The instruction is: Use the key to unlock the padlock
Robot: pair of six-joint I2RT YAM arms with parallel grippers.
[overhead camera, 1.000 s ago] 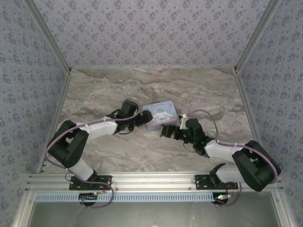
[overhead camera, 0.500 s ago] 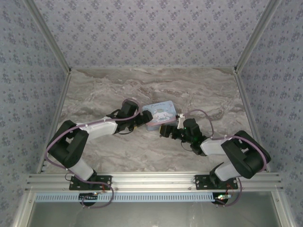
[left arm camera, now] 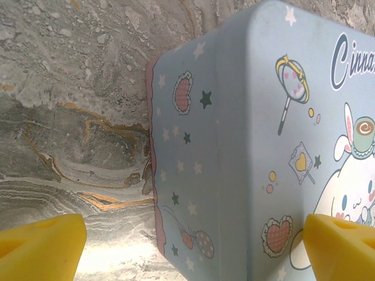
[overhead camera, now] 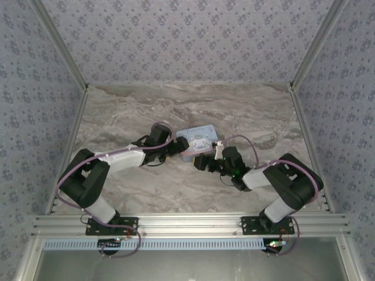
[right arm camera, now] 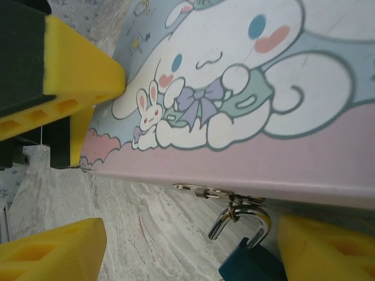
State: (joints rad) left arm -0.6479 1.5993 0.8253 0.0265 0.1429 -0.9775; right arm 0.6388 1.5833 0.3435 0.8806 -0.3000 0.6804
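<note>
Seemingly hooked to the tin (right arm camera: 281,167), the teal, silver-shackled padlock (right arm camera: 249,268) sits inside the gaping right pincer (right arm camera: 187,252), left pincer (left arm camera: 193,237) gaping too.

Tin (left arm camera: 234,146): pale blue, scattered stars, checked hearts, white cartoon character; pink band along its side. Padlock (right arm camera: 251,269): teal body, silver shackle. Finger pads (right arm camera: 53,252): yellow. Tabletop (overhead camera: 135,111): grey-beige marble veining. Walls (overhead camera: 187,41): blue-grey floral print.

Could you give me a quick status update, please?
Left gripper open, astride tin edge. Right gripper open, flanking padlock hung on tin's clasp. Nothing blocking padlock.
</note>
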